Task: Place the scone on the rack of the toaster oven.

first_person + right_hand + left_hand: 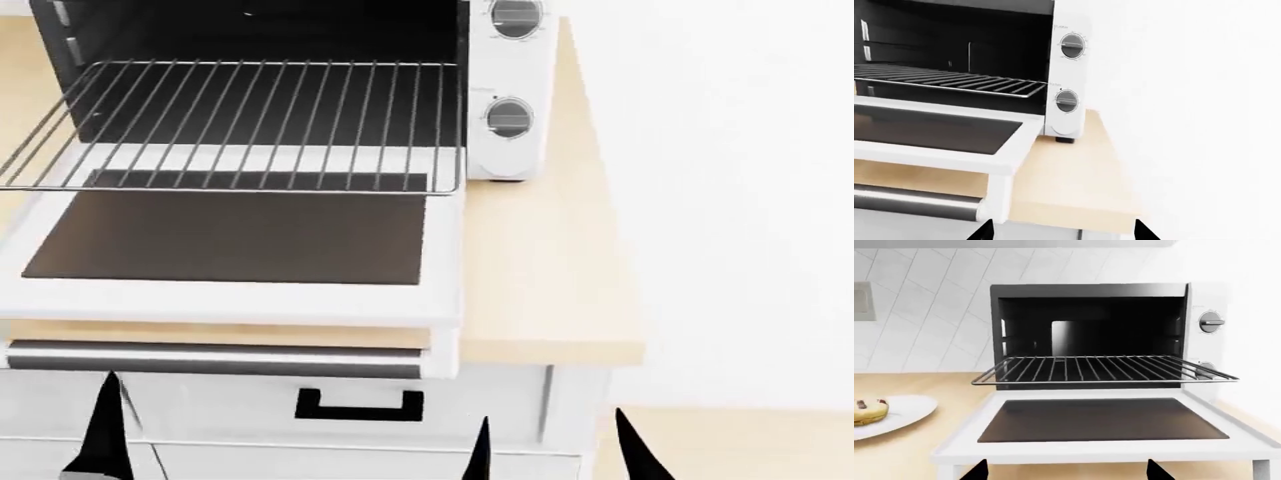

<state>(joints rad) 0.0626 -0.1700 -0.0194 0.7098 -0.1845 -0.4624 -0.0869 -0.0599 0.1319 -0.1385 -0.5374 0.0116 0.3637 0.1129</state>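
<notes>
Left gripper fingers spread, empty | right gripper fingers spread, empty | small pale-yellow berry-topped scone on round white plate, on wooden counter beside boxy white-framed toaster oven | silver wire rack pulled out over lowered door, bare.

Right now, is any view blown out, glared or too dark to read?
Left wrist view: the toaster oven interior is near black, its white side fading into the bright wall. Head view: evenly lit, the rack crisp. Right wrist view: right half plain white wall; door glass dark, no glare.

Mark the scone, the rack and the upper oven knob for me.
scone (869, 411): left wrist view, its pale top.
rack (1101, 367): left wrist view, middle bars.
upper oven knob (1073, 46): right wrist view, knob face.
</notes>
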